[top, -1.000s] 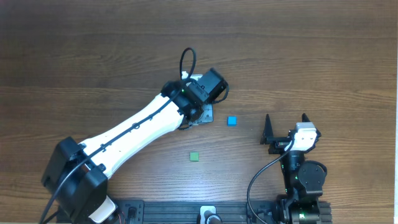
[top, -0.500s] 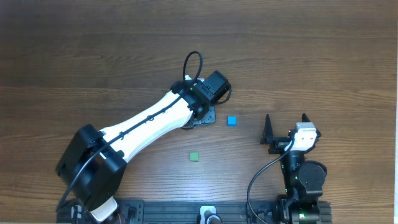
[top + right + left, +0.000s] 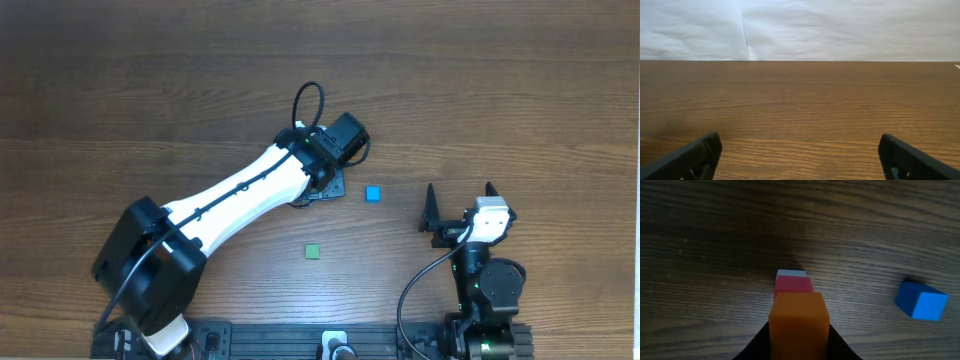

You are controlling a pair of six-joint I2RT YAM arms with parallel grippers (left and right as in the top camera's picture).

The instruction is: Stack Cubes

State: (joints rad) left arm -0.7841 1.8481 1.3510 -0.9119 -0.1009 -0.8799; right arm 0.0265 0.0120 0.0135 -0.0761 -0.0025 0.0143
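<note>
The wooden table [image 3: 150, 80] is taking up the whole top view, and the left arm [image 3: 240, 200] is stretching across it from the lower left corner to just left of centre. The right arm [image 3: 478, 270] is sitting folded at the lower right, well apart from the cubes. The right gripper [image 3: 459, 195] is pointing up the frame with its fingers spread wide and nothing between them. The left gripper [image 3: 799, 347] is clamping an orange cube [image 3: 799, 325] between its two dark fingers, directly over a red cube [image 3: 793, 285] that is resting on a pale grey cube [image 3: 791, 273]. Whether the orange cube is already touching the red one or hanging just above it is hard to judge from the wrist view. A blue cube [image 3: 373, 194] is lying just right of that stack, near centre, and a green cube [image 3: 313, 252] is lying lower down, at centre bottom. The likely trouble here is the release. The three cubes are not looking perfectly lined up, so an off-centre orange cube could tip off or drag the red one with it. Fingers opening or lifting carelessly could also be nudging the narrow stack over toward the blue cube.
</note>
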